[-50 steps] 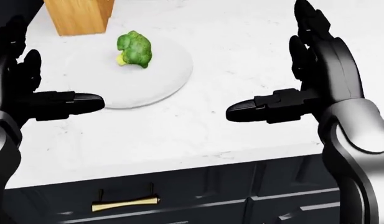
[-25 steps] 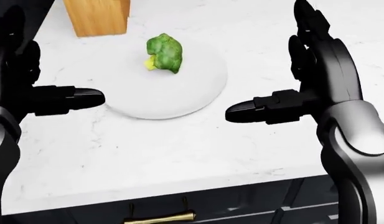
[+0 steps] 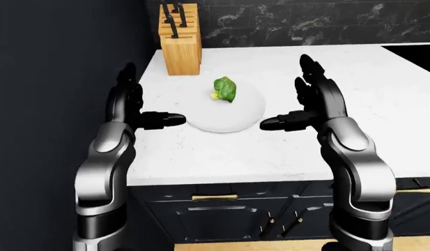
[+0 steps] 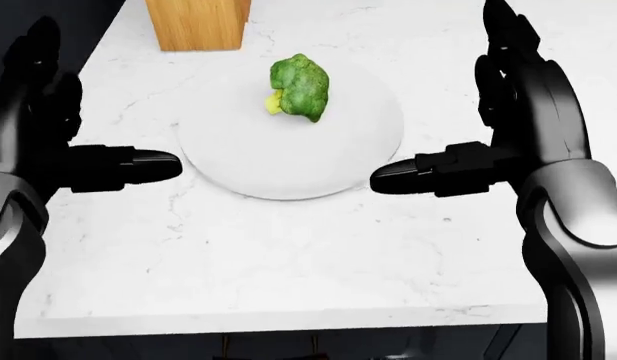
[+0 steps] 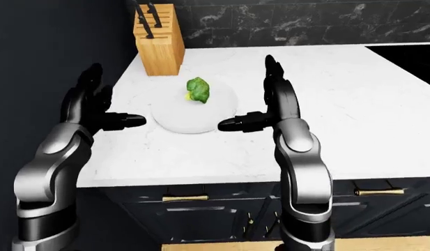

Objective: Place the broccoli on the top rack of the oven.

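Note:
A green broccoli (image 4: 299, 86) lies on the upper part of a round white plate (image 4: 288, 161) on the white marble counter. My left hand (image 4: 83, 142) hovers open at the plate's left edge, thumb pointing right. At the plate's right edge my right hand (image 4: 468, 127) is open too, thumb pointing left and fingers raised. Neither hand touches the broccoli. No oven shows in any view.
A wooden knife block (image 3: 180, 39) stands on the counter (image 4: 288, 277) above the plate, near the dark wall. Dark cabinets with brass handles (image 3: 215, 197) sit under the counter's near edge. A black cooktop (image 3: 417, 52) fills the counter's upper right corner.
The camera has moved closer and to the left, so plate and broccoli shifted right and down in the head view, and the cabinet fronts mostly dropped out. Both hands stay open.

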{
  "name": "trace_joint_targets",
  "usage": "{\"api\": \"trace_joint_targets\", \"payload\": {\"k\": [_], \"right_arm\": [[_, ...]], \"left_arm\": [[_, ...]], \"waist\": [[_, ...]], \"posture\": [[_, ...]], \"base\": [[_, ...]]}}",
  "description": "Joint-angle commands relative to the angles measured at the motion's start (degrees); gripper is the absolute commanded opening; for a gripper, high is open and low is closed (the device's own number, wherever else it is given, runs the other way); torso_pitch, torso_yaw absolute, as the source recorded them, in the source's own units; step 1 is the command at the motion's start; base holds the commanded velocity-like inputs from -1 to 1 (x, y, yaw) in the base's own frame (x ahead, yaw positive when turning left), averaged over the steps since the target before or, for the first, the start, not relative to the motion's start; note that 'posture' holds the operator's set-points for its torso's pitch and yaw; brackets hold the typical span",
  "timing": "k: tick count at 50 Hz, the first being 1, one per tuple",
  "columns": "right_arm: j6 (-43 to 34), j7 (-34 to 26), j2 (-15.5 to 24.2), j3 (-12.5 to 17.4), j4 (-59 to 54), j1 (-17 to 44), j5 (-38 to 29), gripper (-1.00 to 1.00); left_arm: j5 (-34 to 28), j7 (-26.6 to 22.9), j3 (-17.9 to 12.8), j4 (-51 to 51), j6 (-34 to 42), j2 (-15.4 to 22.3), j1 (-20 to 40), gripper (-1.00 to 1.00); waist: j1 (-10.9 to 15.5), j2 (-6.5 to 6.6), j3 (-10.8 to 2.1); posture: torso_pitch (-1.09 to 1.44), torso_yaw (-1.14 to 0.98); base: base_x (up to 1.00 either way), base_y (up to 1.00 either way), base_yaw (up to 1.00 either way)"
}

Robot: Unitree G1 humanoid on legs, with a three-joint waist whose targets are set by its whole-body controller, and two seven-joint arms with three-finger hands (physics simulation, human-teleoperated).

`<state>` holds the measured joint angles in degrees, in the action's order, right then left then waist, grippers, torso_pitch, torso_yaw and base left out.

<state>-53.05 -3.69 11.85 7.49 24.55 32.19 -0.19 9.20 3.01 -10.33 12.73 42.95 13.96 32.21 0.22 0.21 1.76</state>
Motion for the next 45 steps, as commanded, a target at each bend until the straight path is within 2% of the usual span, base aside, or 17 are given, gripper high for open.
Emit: {"api": "trace_joint_targets", "payload": {"k": [1, 12, 13, 16, 20, 22, 25, 26, 27, 29, 34, 36, 38, 39, 40, 43, 45], "right_arm": [[1.1, -0.3, 0.1, -0.3, 2.5, 2.5, -0.4, 1.0], [1.7, -0.7, -0.7, -0.9, -2.6, 9.0, -0.7, 1.0], [1.9, -0.4, -0.8, -0.7, -3.1, 9.7, -0.5, 1.0], [2.5, -0.1, -0.7, -1.1, -3.9, 9.9, -0.1, 1.0], [2.3, 0.0, -0.6, -1.2, -3.9, 10.1, 0.1, 1.0], [2.4, 0.1, -0.6, -1.3, -3.7, 9.6, 0.2, 1.0], [1.9, 0.0, -0.5, -1.4, -3.3, 9.7, 0.2, 1.0], [1.7, 0.0, -0.6, -1.4, -3.0, 9.6, 0.2, 1.0], [2.1, -0.1, -0.5, -1.4, -3.2, 9.4, 0.2, 1.0], [2.3, -0.1, -0.6, -1.4, -3.4, 9.4, 0.1, 1.0], [2.7, 0.0, -0.8, -1.4, -3.6, 9.1, 0.1, 1.0], [2.7, 0.0, -0.8, -1.4, -3.6, 9.0, 0.0, 1.0], [2.5, 0.0, -0.7, -1.4, -3.6, 9.0, -0.1, 1.0], [2.4, 0.0, -0.7, -1.4, -3.6, 9.0, -0.1, 1.0], [2.2, 0.2, -0.8, -1.5, -3.2, 9.0, -0.2, 1.0], [1.2, 0.6, -1.1, -1.6, -3.0, 9.3, -0.2, 1.0], [1.2, 0.8, -1.4, -1.5, -2.8, 9.1, 0.0, 1.0]], "left_arm": [[-0.1, -0.1, -0.8, 2.0, -2.2, 0.8, 1.7, 1.0], [0.0, -0.2, -0.8, 2.3, -1.5, 0.9, 2.5, 1.0], [0.0, -0.2, -0.8, 2.2, -1.7, 0.9, 2.5, 1.0], [0.1, -0.1, -0.8, 2.3, -1.0, 1.1, 3.0, 1.0], [0.1, -0.1, -0.8, 2.0, -1.5, 1.0, 3.0, 1.0], [0.1, -0.1, -0.8, 1.9, -1.7, 1.0, 2.9, 1.0], [0.2, 0.0, -0.8, 2.1, -1.3, 1.1, 3.1, 1.0], [0.2, 0.0, -0.8, 2.1, -1.3, 1.1, 3.1, 1.0], [0.2, 0.0, -0.8, 2.1, -1.3, 1.1, 3.2, 1.0], [0.3, 0.1, -0.8, 2.2, -1.1, 1.1, 3.2, 1.0], [0.3, -0.1, -1.0, 1.8, -1.8, 1.2, 2.8, 1.0], [0.3, -0.1, -1.0, 1.6, -1.9, 1.2, 2.8, 1.0], [0.3, -0.2, -0.9, 1.4, -2.2, 1.2, 2.8, 1.0], [0.3, -0.2, -0.9, 1.3, -2.2, 1.2, 2.8, 1.0], [0.3, -0.1, -0.9, 1.4, -1.9, 1.2, 3.0, 1.0], [0.3, -0.1, -0.9, 1.8, -1.6, 1.2, 3.0, 1.0], [0.2, -0.2, -0.8, 1.9, -1.9, 1.1, 2.5, 1.0]], "waist": [[0.2, -0.11, -1.54], [-0.5, -0.04, -1.66], [-0.4, 0.21, -2.92], [-0.1, 0.27, -0.08], [0.0, -0.4, 0.56], [0.0, -0.69, 0.31], [0.4, -3.3, -0.05], [-0.1, -1.68, 0.02], [0.2, -2.41, 0.21], [0.0, -2.49, -0.26], [-0.2, -0.53, 0.12], [-0.6, 1.14, -0.23], [-1.0, 4.11, -0.95], [-1.5, 4.01, -1.18], [-1.4, 3.05, -0.5], [-1.3, 3.69, -0.45], [-1.2, 2.64, 0.02]], "posture": [[0.0, 0.0], [0.0, 0.0], [0.0, 0.0], [0.0, 0.0], [0.0, 0.0], [0.0, 0.0], [0.0, 0.0], [0.0, 0.0], [0.0, 0.0], [0.0, 0.0], [0.0, 0.0], [0.0, 0.0], [0.0, 0.0], [0.0, 0.0], [0.0, 0.0], [0.0, 0.0], [0.0, 0.0]], "base": [[0.0, 0.0, 0.0], [0.0, 0.0, 0.0], [0.09, 0.0, 0.0], [0.28, 0.0, 0.0], [0.32, 0.0, 0.0], [0.32, 0.0, 0.0], [0.32, 0.0, 0.0], [0.32, 0.0, 0.0], [0.3, 0.0, 0.0], [0.3, 0.0, 0.0], [0.29, 0.0, 0.0], [0.24, 0.0, 0.0], [0.2, 0.0, 0.0], [0.05, 0.0, 0.0], [0.0, 0.0, 0.0], [0.0, 0.0, 0.0], [0.0, 0.0, 0.0]]}}
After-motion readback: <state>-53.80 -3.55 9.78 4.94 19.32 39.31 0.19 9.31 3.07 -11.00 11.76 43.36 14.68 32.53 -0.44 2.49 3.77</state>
